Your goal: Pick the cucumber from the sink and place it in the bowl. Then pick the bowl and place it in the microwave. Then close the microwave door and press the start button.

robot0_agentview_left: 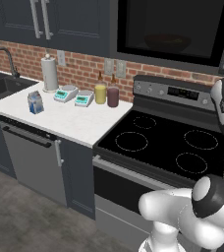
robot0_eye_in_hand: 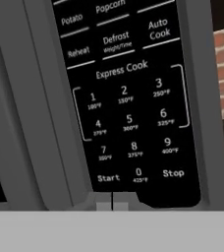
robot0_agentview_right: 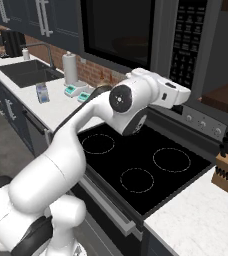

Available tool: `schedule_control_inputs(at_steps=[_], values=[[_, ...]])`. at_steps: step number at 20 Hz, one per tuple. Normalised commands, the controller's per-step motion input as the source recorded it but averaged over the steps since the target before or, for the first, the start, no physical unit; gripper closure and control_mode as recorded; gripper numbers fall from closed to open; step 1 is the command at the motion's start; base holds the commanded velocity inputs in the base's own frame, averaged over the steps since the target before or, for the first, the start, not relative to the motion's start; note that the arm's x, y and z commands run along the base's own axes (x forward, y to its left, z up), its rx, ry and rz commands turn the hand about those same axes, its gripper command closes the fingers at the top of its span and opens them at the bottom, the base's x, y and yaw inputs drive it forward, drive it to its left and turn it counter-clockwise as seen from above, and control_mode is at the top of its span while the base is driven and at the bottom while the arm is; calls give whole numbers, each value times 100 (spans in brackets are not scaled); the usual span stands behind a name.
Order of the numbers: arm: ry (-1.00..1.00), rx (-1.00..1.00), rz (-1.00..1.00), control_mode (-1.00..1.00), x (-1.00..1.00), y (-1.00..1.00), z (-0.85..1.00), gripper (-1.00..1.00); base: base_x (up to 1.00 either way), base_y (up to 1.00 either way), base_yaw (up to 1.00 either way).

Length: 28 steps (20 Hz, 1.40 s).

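Facing microwave (robot0_eye_in_hand: 128,98) keypad, gripper (robot0_eye_in_hand: 112,205) shut, empty, below Start

A home kitchen is shown: a stove (robot0_agentview_left: 163,140) is set into a white worktop (robot0_agentview_left: 65,120), with a sink (robot0_agentview_right: 28,72), brick backsplash (robot0_agentview_left: 84,71), dark cabinets (robot0_agentview_left: 50,19) and a microwave (robot0_agentview_right: 131,30).

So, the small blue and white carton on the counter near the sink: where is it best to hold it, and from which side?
Probably take the carton by its two flat side walls, about mid-height, coming down from above. It stands upright, narrow and straight-sided, and its top looks sloped, so that gives no good hold. The nearest scale stands apart behind it, so the sides look free.
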Motion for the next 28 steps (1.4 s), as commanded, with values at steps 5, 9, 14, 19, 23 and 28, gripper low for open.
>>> schedule_control_inputs(at_steps=[5,9,14,19,23,28], values=[[0,0,0,-100,19,0,0,100,0,0,0],[0,0,0,-100,18,0,0,100,0,0,0],[0,0,0,-100,15,-14,0,100,0,0,0],[0,0,1,-100,22,-22,0,100,0,0,0],[0,0,1,-100,47,-20,-1,100,0,0,0],[0,0,1,-100,58,-11,-13,100,0,0,0]])
